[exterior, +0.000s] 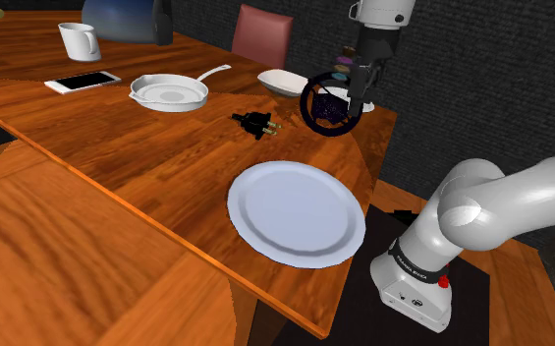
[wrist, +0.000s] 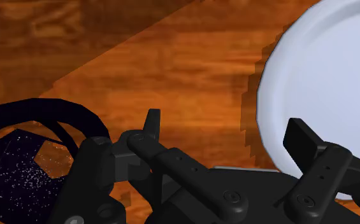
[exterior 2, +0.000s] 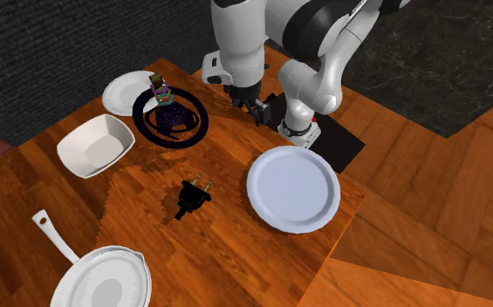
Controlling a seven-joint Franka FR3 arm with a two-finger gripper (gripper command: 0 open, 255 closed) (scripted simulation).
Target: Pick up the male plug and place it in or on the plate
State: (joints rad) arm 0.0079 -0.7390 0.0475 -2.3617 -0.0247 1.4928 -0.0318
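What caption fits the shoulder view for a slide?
Black plug lies on the wooden table beside the white plate, not yet picked up.

Home dining area, wooden table (exterior: 118, 157), chair (exterior: 262, 34)

Plug (exterior: 255, 124) black; plate (exterior: 295, 211) pale blue-white; table (exterior: 118, 157) orange-brown woodgrain; frying pan (exterior: 170, 94) white; chair (exterior: 262, 35) dusty pink.
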